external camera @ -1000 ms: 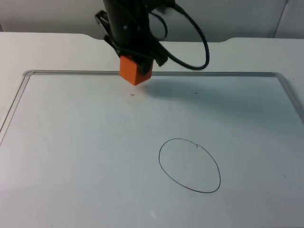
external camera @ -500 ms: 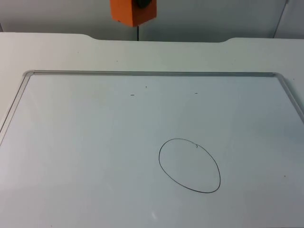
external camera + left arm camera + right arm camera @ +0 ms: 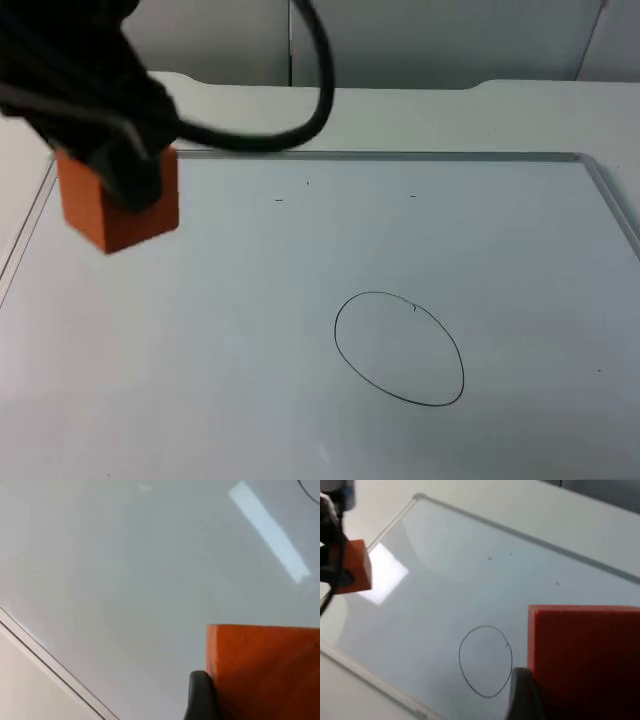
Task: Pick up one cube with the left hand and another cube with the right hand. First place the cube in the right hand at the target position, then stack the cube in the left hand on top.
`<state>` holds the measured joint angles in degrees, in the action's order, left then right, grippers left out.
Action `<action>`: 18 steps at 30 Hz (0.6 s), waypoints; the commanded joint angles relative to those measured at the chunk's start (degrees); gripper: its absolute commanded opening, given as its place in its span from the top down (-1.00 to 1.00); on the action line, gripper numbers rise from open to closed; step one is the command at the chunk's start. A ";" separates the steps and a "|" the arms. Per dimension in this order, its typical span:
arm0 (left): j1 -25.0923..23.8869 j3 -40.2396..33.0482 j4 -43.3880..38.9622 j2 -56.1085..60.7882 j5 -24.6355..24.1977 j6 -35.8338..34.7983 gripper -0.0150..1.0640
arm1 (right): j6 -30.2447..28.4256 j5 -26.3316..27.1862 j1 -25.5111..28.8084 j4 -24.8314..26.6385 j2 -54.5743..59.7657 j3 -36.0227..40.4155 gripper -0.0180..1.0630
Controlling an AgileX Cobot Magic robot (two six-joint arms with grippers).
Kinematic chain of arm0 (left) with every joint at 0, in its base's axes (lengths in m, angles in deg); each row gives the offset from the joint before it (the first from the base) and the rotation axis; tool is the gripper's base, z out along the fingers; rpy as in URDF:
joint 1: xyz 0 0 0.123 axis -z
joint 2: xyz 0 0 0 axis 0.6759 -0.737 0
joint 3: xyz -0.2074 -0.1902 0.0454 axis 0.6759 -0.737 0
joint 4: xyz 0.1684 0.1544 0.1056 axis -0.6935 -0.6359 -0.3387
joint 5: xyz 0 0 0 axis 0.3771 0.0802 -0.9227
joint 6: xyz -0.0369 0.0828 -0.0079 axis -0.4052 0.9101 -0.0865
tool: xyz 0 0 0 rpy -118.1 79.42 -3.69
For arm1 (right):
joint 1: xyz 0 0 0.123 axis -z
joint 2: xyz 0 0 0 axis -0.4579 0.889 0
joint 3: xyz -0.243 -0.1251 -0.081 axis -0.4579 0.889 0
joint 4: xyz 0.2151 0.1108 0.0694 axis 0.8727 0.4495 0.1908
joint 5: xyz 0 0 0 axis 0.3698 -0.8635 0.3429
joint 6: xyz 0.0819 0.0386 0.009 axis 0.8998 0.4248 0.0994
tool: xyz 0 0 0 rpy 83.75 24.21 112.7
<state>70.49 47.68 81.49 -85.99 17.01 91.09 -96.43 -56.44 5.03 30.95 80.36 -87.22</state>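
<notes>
My left gripper (image 3: pixel 128 182) is shut on an orange cube (image 3: pixel 118 208) and holds it in the air over the left side of the white board. In the left wrist view the same orange cube (image 3: pixel 265 670) sits against a black fingertip (image 3: pixel 200 697). In the right wrist view a red-orange cube (image 3: pixel 585 655) is held against a black fingertip (image 3: pixel 522 695), high above the board, so the right gripper is shut on it. The target is a thin black circle (image 3: pixel 400 348) drawn on the board, also seen as the circle (image 3: pixel 486 661), with nothing inside it.
The white board has a thin metal frame (image 3: pixel 330 154) along its far and side edges. White table (image 3: pixel 420 110) lies beyond it, ending at the grey partition wall (image 3: pixel 450 40). The left arm's cable (image 3: pixel 310 110) loops over the far left of the board.
The left arm with the orange cube rose from the board's far edge, left the picture's top, and now hangs at the left, nearer the camera.
</notes>
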 commanded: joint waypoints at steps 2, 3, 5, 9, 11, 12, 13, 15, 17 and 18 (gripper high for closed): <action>0.40 -8.47 1.01 4.79 3.97 -0.83 0.98 | 0.79 0.76 -0.25 0.31 5.64 0.33 0.97; 0.40 -10.70 1.30 5.64 4.36 -0.83 0.98 | 1.45 1.36 -0.25 0.10 7.47 0.33 0.97; 0.40 -12.56 1.58 6.46 4.76 -0.83 0.98 | 1.60 1.91 -0.25 0.10 9.74 0.33 0.97; 0.40 -16.65 3.30 8.90 6.51 -0.83 0.98 | 2.32 8.20 -0.79 0.74 17.89 3.37 0.97; 0.40 -17.08 3.86 9.45 6.51 -0.83 0.98 | 3.30 11.06 -1.52 0.62 19.67 5.51 0.97; 0.40 -17.32 4.14 9.84 6.61 -0.83 0.98 | 4.03 13.88 -2.69 0.35 21.00 7.96 0.97; 0.40 -17.32 4.26 10.13 6.28 -0.83 0.98 | 5.71 17.87 -4.74 -0.32 23.38 11.42 0.97; 0.40 -17.32 4.36 10.75 6.28 -0.83 0.98 | 6.81 20.78 -6.35 -0.70 24.83 13.87 0.97; 0.40 -17.32 4.36 11.41 6.51 -0.83 0.98 | 9.19 25.53 -9.38 -1.50 27.33 17.38 0.97; 0.40 -17.32 4.48 11.39 6.51 -0.83 0.98 | 10.61 26.89 -10.82 -1.73 28.81 18.55 0.97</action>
<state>70.49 30.49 85.06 -75.45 22.81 90.61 -88.94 -35.18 -2.94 30.03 106.79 -71.32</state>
